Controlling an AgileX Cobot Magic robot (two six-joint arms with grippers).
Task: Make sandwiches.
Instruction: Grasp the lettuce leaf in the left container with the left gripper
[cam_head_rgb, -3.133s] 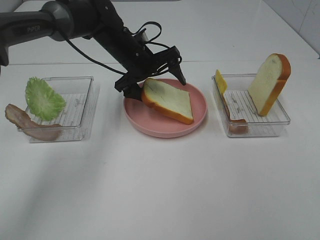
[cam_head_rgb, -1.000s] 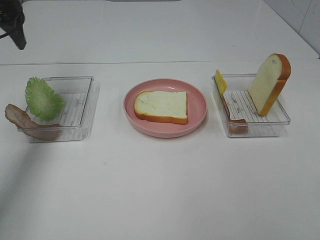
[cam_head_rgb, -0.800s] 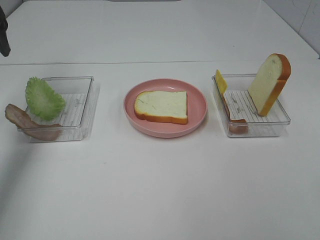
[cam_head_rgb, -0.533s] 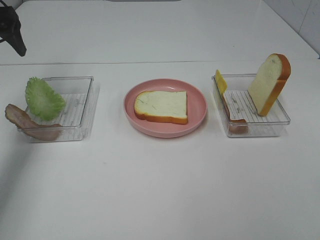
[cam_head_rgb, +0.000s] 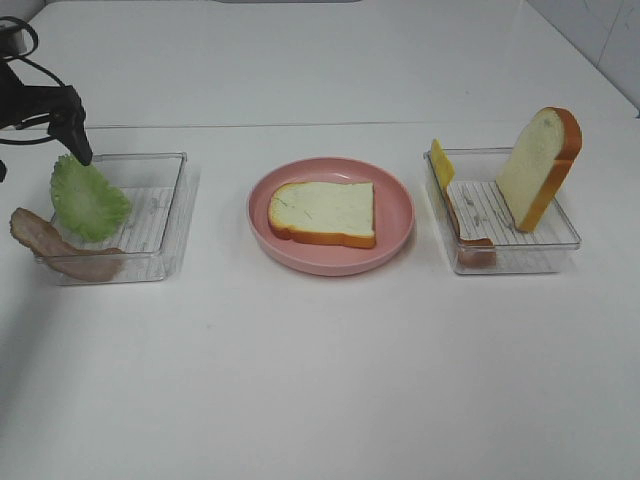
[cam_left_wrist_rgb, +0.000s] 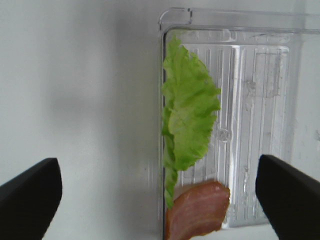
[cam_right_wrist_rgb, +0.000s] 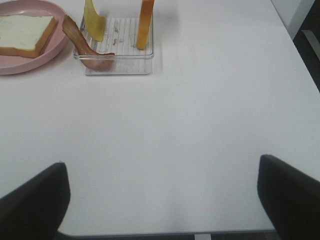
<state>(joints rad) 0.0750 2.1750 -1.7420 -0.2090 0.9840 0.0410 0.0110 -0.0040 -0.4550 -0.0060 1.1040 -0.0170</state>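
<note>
Lettuce leaf (cam_left_wrist_rgb: 190, 115) stands in its tray (cam_left_wrist_rgb: 175, 15) just beneath the left claw (cam_left_wrist_rgb: 160, 200), spread wide and empty.

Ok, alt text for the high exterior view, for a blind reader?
A bread slice lies flat on a pink plate mid-table. The left tray holds lettuce and bacon, the open left gripper at the lettuce; the right tray holds cheese, more bacon and a leaning bread slice.
</note>
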